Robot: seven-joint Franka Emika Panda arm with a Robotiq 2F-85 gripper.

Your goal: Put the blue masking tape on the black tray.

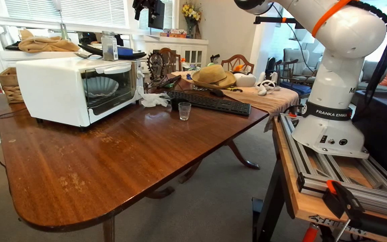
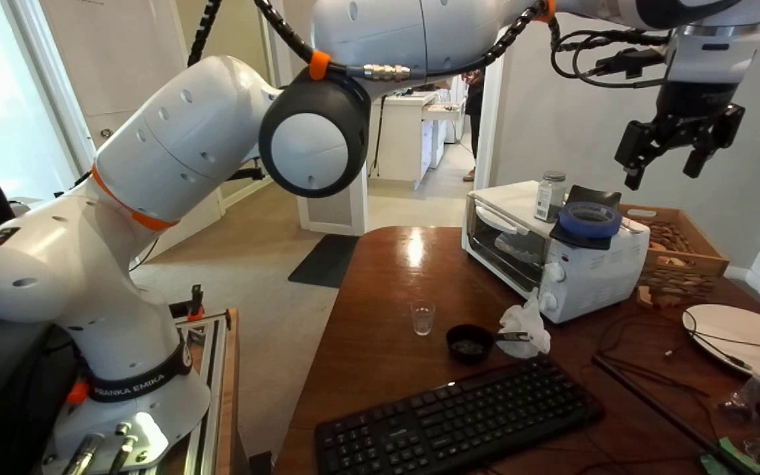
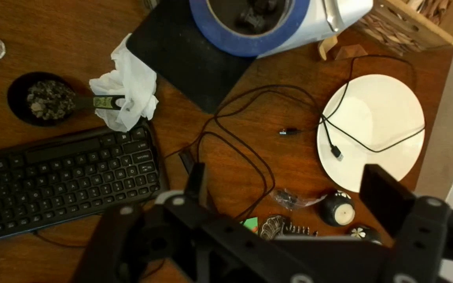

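nearest, the end effector point(image 3: 285, 179) spans the bottom of the wrist frame, its jaws parted wide with nothing between them. the blue masking tape point(image 3: 246, 45) shows at top centre of that frame, over the black tray point(image 3: 195, 67). in an exterior view, right of centre, the tape sits on the tray on top of the white oven point(image 2: 598, 280), just beside a glass jar point(image 2: 549, 201). a black keyboard point(image 3: 69, 177) lies on the desk point(image 3: 295, 165), lower left of the wrist frame.

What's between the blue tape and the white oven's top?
The black tray; the tape sits on it, atop the oven. Both exterior views show this.
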